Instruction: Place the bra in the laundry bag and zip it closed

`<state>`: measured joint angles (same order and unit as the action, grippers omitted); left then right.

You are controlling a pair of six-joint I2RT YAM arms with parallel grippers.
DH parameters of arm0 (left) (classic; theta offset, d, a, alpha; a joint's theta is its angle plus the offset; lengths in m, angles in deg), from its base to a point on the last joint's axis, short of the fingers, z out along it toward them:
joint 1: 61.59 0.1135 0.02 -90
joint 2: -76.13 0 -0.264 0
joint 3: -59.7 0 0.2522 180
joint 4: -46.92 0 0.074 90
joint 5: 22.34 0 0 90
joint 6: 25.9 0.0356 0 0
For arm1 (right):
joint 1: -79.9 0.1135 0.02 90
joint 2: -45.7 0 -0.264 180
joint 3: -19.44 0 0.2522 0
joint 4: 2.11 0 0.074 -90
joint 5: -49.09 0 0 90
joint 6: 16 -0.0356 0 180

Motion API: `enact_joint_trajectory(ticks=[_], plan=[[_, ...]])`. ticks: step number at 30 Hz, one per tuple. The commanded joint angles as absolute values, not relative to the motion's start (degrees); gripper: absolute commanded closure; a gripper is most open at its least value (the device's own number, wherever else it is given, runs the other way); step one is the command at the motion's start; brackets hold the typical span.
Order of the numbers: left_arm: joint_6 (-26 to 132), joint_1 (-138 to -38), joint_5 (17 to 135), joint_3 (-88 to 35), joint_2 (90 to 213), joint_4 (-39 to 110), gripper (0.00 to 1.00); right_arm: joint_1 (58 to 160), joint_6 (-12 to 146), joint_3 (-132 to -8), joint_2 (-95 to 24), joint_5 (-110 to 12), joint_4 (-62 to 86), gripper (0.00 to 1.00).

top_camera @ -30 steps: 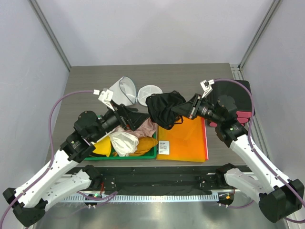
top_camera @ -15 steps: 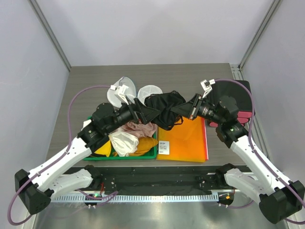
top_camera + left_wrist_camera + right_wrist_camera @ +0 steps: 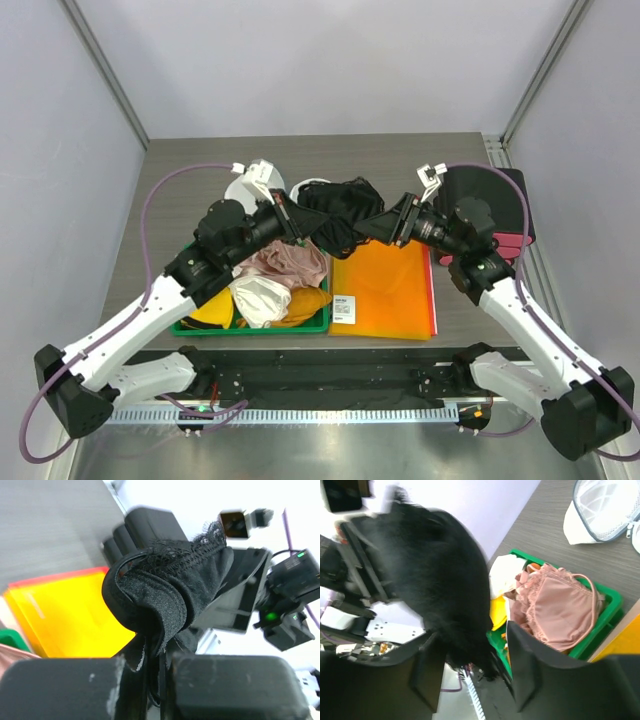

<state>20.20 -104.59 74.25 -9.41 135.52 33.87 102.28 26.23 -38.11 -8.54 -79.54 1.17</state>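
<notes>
left gripper [image 3: 300, 222] clamped on the bra [image 3: 336, 210] | right gripper [image 3: 374, 226] letting go of its other end | we reckon a tug could drop it in the green tray [image 3: 255, 330]

A green tray [image 3: 258, 329] is set on the near left part of the grey table [image 3: 400, 155]. In it a pink lacy garment [image 3: 292, 262] is piled at the far side. A white garment [image 3: 258, 298] is laid nearer, and yellow fabric [image 3: 303, 303] is seen just right of it and at the tray's left end. Just right of the tray an orange folder [image 3: 385, 285] is laid flat, a white label [image 3: 344, 308] at its near left corner. A black rounded object [image 3: 505, 195] is seen at the right edge, something pink-red [image 3: 505, 245] just near of it.
</notes>
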Motion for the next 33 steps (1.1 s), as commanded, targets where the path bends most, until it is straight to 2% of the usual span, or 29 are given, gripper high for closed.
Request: enact_joint_trajectory(ticks=[1, 3, 4, 7, 12, 20, 22, 25, 26, 28, 29, 32, 33], plan=[[24.5, -102.8, 71.7, -15.3, 135.4, 29.3, 1.00, 102.4, 27.5, -39.1, -11.6, -80.1, -5.6, 0.32], [24.7, -101.8, 73.4, -15.7, 135.6, 28.6, 1.00, 102.4, 26.3, -38.5, -13.4, -82.2, -11.4, 0.24], [24.5, -100.4, 74.2, -16.2, 135.8, 28.3, 1.00, 102.4, 26.0, -38.5, -14.1, -82.7, -13.1, 0.16], [23.4, -97.2, 79.0, -17.2, 137.2, 27.8, 1.00, 102.4, 24.9, -39.4, -17.3, -85.3, -19.7, 0.10], [21.5, -93.8, 80.1, -19.5, 139.7, 26.8, 1.00, 103.6, 22.1, -41.0, -21.9, -87.6, -31.0, 0.06], [20.2, -92.4, 84.0, -24.9, 143.9, 28.3, 1.00, 104.5, 21.9, -47.5, -32.6, -83.5, -34.7, 0.06], [20.1, -92.0, 84.4, -26.1, 144.9, 27.7, 1.00, 104.7, 21.9, -48.8, -34.4, -82.4, -35.3, 0.09], [20.2, -91.0, 85.2, -27.7, 146.3, 26.2, 1.00, 104.8, 21.1, -53.4, -38.6, -81.2, -37.0, 0.25], [20.2, -90.7, 85.3, -28.1, 146.5, 24.9, 1.00, 104.8, 21.0, -54.5, -40.6, -81.2, -37.2, 0.33], [20.3, -89.3, 85.6, -29.1, 147.1, 24.3, 1.00, 104.8, 21.2, -56.4, -42.7, -81.3, -37.7, 0.41], [20.3, -88.8, 85.8, -29.4, 147.4, 23.9, 1.00, 104.7, 21.3, -58.3, -45.0, -81.5, -37.7, 0.49], [20.9, -87.4, 85.9, -30.8, 148.8, 22.6, 1.00, 104.7, 21.4, -61.3, -48.1, -82.5, -38.5, 0.67], [21.2, -87.2, 85.5, -31.7, 149.4, 22.1, 1.00, 104.8, 21.4, -61.9, -49.9, -83.1, -39.1, 0.69]])
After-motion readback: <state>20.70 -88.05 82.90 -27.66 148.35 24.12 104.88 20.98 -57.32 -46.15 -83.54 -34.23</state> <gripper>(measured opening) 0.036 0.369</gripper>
